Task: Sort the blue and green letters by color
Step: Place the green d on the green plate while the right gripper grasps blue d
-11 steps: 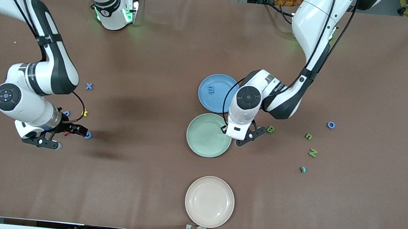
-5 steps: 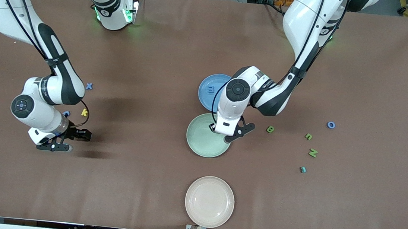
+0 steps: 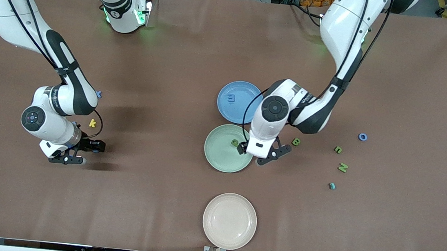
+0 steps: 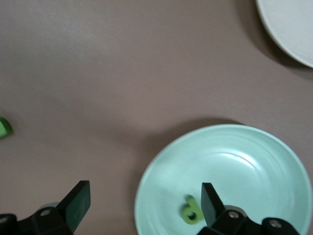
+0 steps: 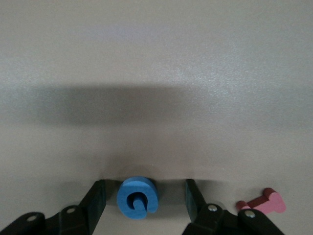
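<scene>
Your left gripper (image 3: 257, 153) hangs over the rim of the green plate (image 3: 220, 158) on the side toward the green B (image 3: 296, 141), its fingers (image 4: 78, 201) spread wide and holding nothing. A small green letter (image 4: 191, 211) lies in that plate, free of the fingers. An E-shaped blue letter (image 3: 232, 98) sits in the blue plate (image 3: 247, 91). On the counter (image 3: 395, 84) toward the left arm's end rest a green n (image 3: 338, 149), a green N (image 3: 342, 167), a teal piece (image 3: 331, 186) and a blue O (image 3: 362, 137).

Your right gripper (image 5: 143, 204) is low near the yellow k (image 3: 92, 123); its fingers (image 5: 194, 200) bracket a blue G (image 5: 137, 197) with slim gaps either side (whether they pinch it, you cannot tell). A pink-red letter (image 5: 261, 203) lies just beside them. The cream plate (image 3: 230, 221) sits nearest the front camera.
</scene>
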Tool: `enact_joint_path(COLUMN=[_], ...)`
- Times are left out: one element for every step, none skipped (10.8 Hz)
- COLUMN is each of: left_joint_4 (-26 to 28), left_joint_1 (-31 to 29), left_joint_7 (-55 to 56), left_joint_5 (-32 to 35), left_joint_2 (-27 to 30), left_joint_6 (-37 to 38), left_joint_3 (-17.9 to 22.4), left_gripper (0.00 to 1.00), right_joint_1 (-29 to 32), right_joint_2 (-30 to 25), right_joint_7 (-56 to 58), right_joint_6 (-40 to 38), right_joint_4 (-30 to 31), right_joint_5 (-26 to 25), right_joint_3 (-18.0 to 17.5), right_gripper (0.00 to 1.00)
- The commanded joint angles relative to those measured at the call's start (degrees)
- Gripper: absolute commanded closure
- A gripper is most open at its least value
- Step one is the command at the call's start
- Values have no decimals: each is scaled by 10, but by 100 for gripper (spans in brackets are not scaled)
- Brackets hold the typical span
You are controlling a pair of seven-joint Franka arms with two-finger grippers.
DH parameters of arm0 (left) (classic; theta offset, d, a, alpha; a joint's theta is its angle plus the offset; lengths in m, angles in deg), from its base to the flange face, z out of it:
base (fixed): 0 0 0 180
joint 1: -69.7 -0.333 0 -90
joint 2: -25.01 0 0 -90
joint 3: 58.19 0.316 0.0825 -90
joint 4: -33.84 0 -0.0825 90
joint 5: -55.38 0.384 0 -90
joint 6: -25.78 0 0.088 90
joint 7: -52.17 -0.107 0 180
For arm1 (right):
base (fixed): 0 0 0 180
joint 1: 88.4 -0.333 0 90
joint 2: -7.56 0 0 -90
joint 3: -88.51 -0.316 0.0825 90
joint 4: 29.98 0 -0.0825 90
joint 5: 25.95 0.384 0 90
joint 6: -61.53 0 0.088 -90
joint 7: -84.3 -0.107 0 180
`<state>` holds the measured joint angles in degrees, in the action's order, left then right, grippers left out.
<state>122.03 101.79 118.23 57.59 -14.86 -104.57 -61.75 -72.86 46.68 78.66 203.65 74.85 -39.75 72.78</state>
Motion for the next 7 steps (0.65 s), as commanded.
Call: enact_joint_path(left_joint_4=[89, 124, 156, 182, 200, 223, 269], left_joint_1=[-33, -45, -48, -53, -71, -90, -103], left_joint_7=[-75, -97, -84, -32, -13, -8, -6], left_joint_5=[4, 4, 3, 3, 4, 9, 11], left_joint_2=[60, 79, 94, 108, 120, 134, 158], left_joint_6=[6, -1, -11, -12, -14, -23, -69], left_joint_3=[-1, 0, 0, 2, 3, 2, 2], left_gripper=[0, 0, 0, 0, 0, 0, 0], right_joint_1=[3, 1, -2, -3, -8, -17, -33], right_joint_2=[-6, -6, -7, -9, -11, -14, -21], right_joint_7=[2, 3, -2, -6, -10, -38, -72], right_joint_6=[2, 2, 1, 0, -7, -20, -37], right_joint_4=[23, 24, 23, 23, 22, 18, 16], right_joint_5=[-24, -30, -33, -33, -32, -30, -30], right_joint_3=[4, 4, 4, 3, 2, -1, -2], right_gripper=[45, 73, 100, 100, 100, 100, 100])
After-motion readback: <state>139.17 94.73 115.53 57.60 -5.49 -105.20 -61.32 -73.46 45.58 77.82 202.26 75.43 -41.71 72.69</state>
